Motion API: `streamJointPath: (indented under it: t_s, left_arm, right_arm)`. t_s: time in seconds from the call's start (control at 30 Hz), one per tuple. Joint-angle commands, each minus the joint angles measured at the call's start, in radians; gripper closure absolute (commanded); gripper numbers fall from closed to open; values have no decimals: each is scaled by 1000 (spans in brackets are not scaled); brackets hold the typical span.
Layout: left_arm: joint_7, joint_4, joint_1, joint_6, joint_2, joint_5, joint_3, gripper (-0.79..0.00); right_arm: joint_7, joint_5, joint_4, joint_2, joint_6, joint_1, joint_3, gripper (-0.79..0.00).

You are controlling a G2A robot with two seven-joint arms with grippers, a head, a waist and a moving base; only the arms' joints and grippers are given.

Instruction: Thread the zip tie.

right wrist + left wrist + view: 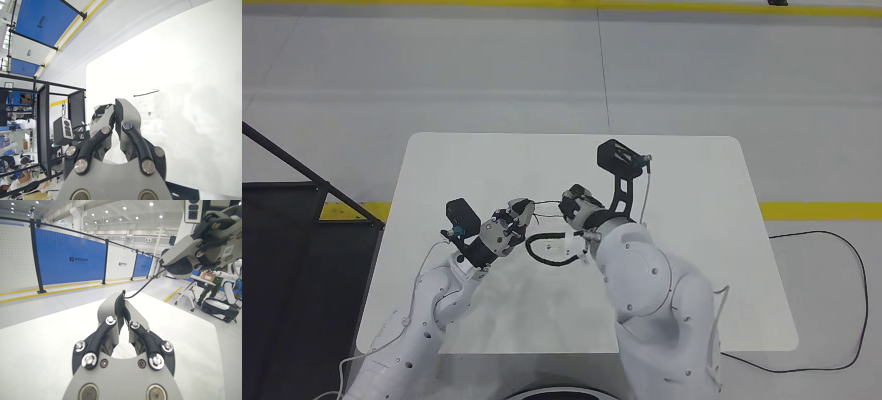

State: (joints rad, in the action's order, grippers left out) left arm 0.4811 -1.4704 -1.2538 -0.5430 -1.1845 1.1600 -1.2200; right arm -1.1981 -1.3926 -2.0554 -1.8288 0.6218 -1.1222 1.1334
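2 end effectors meet over the middle of the white counter (692, 170), both held off its surface.

Far left, beside the counter's edge: a black frame (282, 250) standing on the floor.

Left end effector (523, 213) comes in from the counter's near-left side. Its pads (118, 306) are pressed together on the zip tie (545, 203), clamped at the head end. In the left wrist view the head pokes out just above the fingertips.

From there the zip tie (143, 286) runs as 1 thin black strand. It dips slightly beside the head, then rises straight to the right end effector (166, 265). It hangs in the air between the 2 sets of tips, apart from the counter.

Right end effector (570, 205) sits just right of the left one, tips pointing toward it. It is closed on the tail end of the zip tie. In the right wrist view its pads (118, 113) sit flat against each other.

Right wrist view, beyond the right tips: 1 thin black strip (146, 93) with a small knob at 1 end, seen against the counter. Cannot tell whether it lies on the surface.
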Motion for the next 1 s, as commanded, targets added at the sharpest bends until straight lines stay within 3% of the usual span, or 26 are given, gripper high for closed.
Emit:
streamJointPath:
  t_s: [0.0,0.97]
  left_arm:
    - [0,0,0,0,0,0,0,0]
    - [0,0,0,0,0,0,0,0]
  right_arm:
    - [2,11,-3,1,2,-1,3,0]
    - [-35,-26,-99,17,-54,-79,21,0]
